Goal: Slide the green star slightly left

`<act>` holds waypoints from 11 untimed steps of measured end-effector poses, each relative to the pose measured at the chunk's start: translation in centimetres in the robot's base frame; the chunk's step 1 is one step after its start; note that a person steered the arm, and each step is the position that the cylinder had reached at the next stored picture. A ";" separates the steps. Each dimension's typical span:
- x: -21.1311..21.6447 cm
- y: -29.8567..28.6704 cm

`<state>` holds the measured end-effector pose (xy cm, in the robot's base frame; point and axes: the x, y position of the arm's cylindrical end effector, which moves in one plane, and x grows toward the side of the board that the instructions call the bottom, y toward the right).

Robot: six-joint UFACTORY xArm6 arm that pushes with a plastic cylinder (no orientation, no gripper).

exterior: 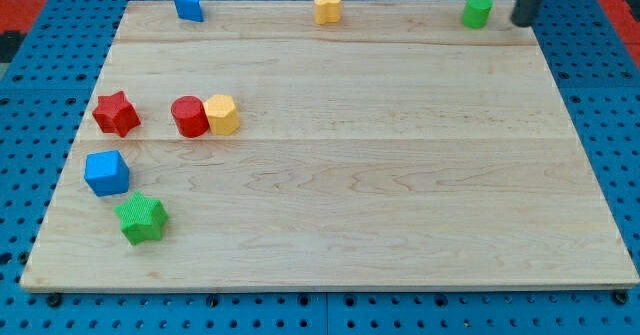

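Eight blocks on the wooden board (pixel 400 175), and my tip (pixel 523 22) sits at the far right corner, just right of the green cylinder (pixel 477 11). No fingers on this arm, only a plain dark rod, so nothing spreads or pinches. Now the green star (pixel 141 218): it lies way over at the near left, close to the board's left edge, diagonally across the whole board from my tip, well apart. Just beyond the star sits the blue cube (pixel 107 172), close but not touching. Farther back on the left, the red star (pixel 117 113), then the red cylinder (pixel 188 116) pressed against a yellow block (pixel 222 114). Along the far edge, a blue triangular block (pixel 188 5) at left and another yellow block (pixel 327 7) mid-way.
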<state>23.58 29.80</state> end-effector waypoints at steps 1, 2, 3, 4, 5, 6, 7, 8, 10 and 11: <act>-3.7 -3.3; -3.3 -7.9; -3.0 -7.5; -3.0 -4.5; -1.2 -2.6; 4.6 0.3; 9.6 -1.5; 13.8 -6.9; 21.0 -17.8; 23.7 -25.1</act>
<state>47.25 4.74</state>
